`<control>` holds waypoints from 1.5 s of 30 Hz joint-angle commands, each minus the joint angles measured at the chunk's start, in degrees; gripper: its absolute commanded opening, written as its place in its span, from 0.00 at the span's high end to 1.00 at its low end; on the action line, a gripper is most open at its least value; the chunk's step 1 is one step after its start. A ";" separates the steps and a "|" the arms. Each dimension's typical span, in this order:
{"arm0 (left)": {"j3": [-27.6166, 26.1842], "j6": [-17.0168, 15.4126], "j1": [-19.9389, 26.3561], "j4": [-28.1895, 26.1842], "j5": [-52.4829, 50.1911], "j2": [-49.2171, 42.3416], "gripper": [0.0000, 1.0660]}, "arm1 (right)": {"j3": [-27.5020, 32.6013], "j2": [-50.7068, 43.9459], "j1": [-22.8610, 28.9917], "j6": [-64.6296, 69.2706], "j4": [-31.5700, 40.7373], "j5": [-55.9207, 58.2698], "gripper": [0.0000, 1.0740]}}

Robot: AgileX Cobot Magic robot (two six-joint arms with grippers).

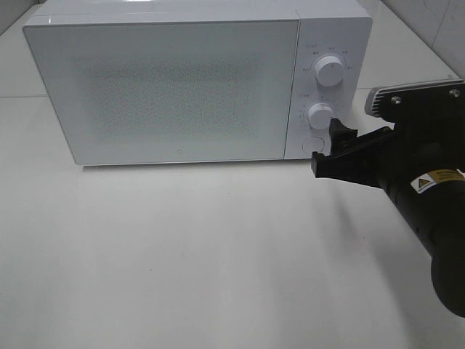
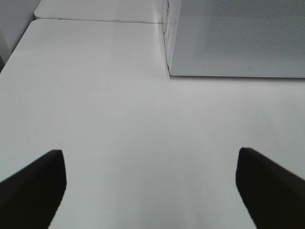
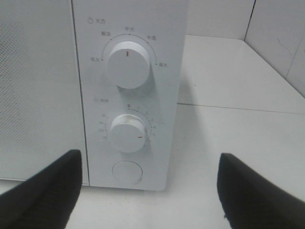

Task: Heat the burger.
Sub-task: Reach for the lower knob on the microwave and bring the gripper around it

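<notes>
**Door shut, timer dial off zero, burger out of sight**

Exterior high view: the white microwave [image 1: 167, 87] fills the upper left and centre of the frame, on a pale table [image 1: 182, 254]. Its frosted door [image 1: 160, 91] is closed, and nothing can be made out through it. The burger shows nowhere on the table. My judgement is that it sits inside, though no view confirms it. From the right edge the right gripper [image 1: 327, 145] reaches to the control panel at the upper right. Its jaws are spread, with nothing between them, just in front of the lower dial [image 1: 320, 115] and the round button [image 1: 314, 145]. That placement suits working the controls, not carrying food.

Left wrist view: the left gripper [image 2: 150, 191] hangs over bare table with its fingers [image 2: 33, 186] wide apart and empty. The microwave's front corner lies well ahead of it. It looks parked there to keep out of the other arm's way.

Right wrist view: the camera faces the panel squarely. The upper dial [image 3: 127, 64] has its red mark pointing straight up. The lower dial's red mark points away from the zero at its top, so the timer appears to be set. The round button sits below, between the two dark fingers [image 3: 257, 191]. Neither finger touches a dial or the button.
</notes>
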 commanded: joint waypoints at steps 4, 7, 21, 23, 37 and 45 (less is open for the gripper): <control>0.00 0.00 0.11 0.06 0.00 -0.29 0.17 | -3.95 2.64 2.41 -3.27 0.52 -3.61 0.30; 0.00 0.00 0.11 0.06 0.00 -0.29 0.17 | -5.73 3.90 2.41 -3.95 1.09 -3.50 0.30; 0.00 0.00 0.11 0.06 0.00 -0.29 0.17 | -9.97 10.37 2.18 -3.50 1.20 -6.88 0.30; 0.00 0.00 0.11 0.06 0.00 -0.29 0.17 | -10.71 11.63 2.18 -3.44 1.20 -6.76 0.30; 0.00 0.00 0.11 0.06 0.00 -0.29 0.17 | -14.90 17.36 -3.67 1.20 -2.23 -4.07 0.30; 0.00 0.00 0.11 0.06 0.00 -0.29 0.17 | -18.05 19.94 -6.76 1.20 -4.30 -2.92 0.30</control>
